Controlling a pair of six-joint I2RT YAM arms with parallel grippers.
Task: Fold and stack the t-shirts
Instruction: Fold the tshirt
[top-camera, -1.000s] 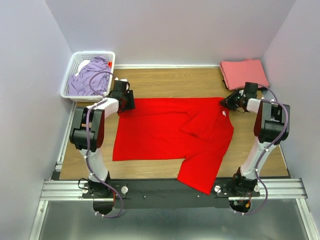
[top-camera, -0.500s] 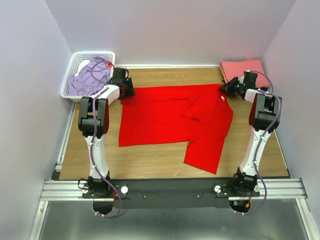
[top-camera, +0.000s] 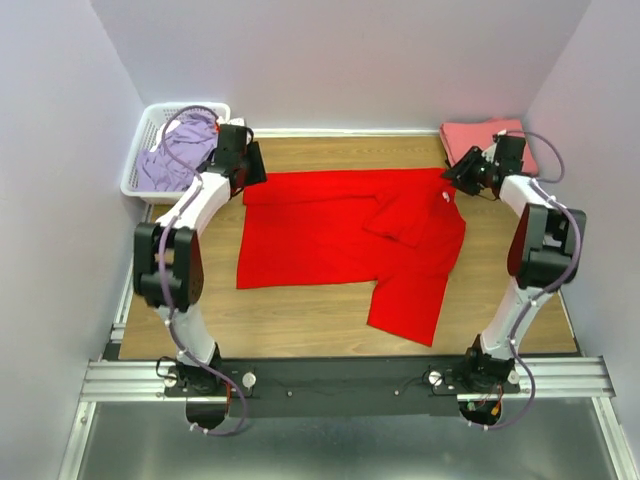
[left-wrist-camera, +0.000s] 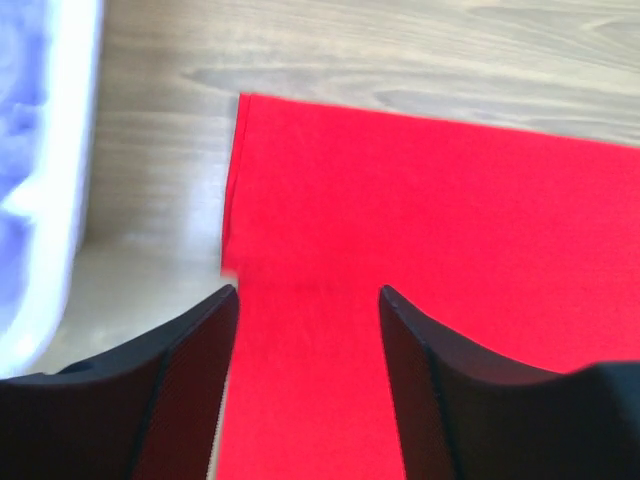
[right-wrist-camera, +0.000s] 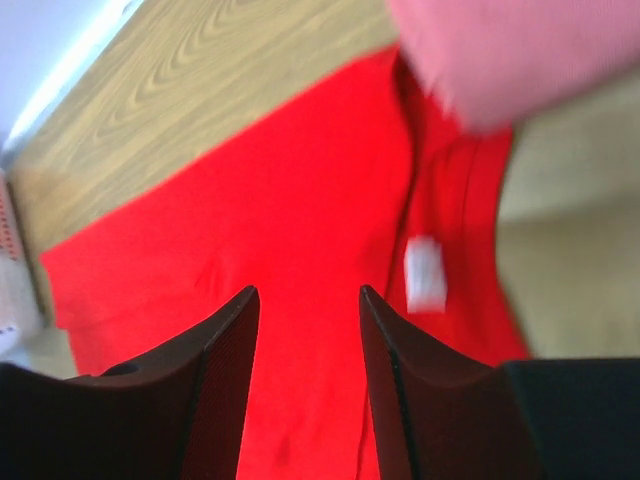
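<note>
The red t-shirt (top-camera: 330, 235) lies spread flat on the table (top-camera: 300, 325), filling the middle and reaching close to the far edge, with its white neck tag (top-camera: 446, 197) toward the right edge. A flap of the cloth is folded over itself on the right half, and one part runs down toward the near edge. The left gripper (top-camera: 246, 170) hovers over the shirt's far left corner, just beside the white basket (top-camera: 137, 160); in the left wrist view its fingers (left-wrist-camera: 190, 380) stand apart above the red cloth (left-wrist-camera: 450, 250) and clamp nothing. The right gripper (top-camera: 456, 181) hangs over the shirt's far right corner; in the right wrist view its fingers (right-wrist-camera: 215, 370) are also spread, empty, with the tag (right-wrist-camera: 425, 272) just to one side. The salmon-pink t-shirt (top-camera: 488, 145) sits folded in the far right corner of the table. The lavender t-shirt (top-camera: 178, 155) lies crumpled in the basket at the far left corner
</note>
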